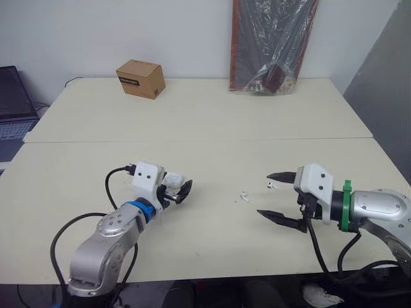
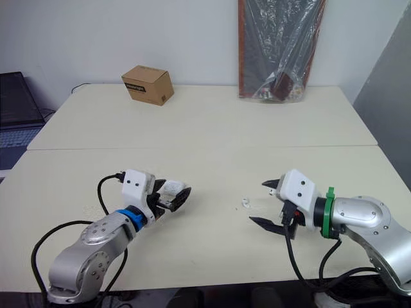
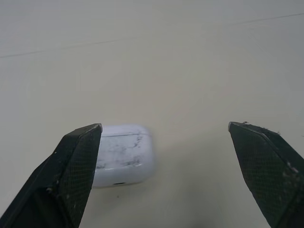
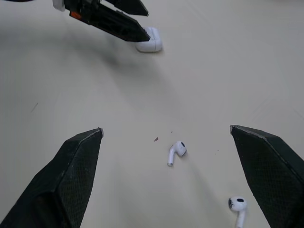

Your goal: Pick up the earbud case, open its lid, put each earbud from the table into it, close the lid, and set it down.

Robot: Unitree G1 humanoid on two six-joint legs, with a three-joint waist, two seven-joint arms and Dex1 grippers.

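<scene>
The case (image 3: 124,154) lay on the desk (image 1: 212,115) with its lid shut, tight against one finger of the left pincer (image 3: 164,127), which stood spread wide and gripped nothing; whether that finger touched the case could not be told. It looked like a small, light, hard shell of glossy white plastic with rounded corners. It would probably be slick and apt to squirt out of a skewed pinch, but stiff enough to take a firm squeeze. The best hold was likely across the two broad flat faces of the lower body, below the lid seam, so that the lid stayed free to swing. The pincer probably needed to centre over the case first, since the case sat off to one side of the gap. The right pincer (image 4: 166,128) also stood released and empty, well apart from the case. One earbud (image 4: 176,151) lay on the desk ahead of its gap and a second earbud (image 4: 236,205) just beside one of its fingers. Both looked tiny, very light and smooth, likely to roll or skid if nudged, and best taken by the bulbous head. By count there were one case, two earbuds and two pincers. Far back on the desk stood one cardboard box (image 1: 140,78), and one plastic-wrapped pack (image 1: 272,45) leaned on the wall.
</scene>
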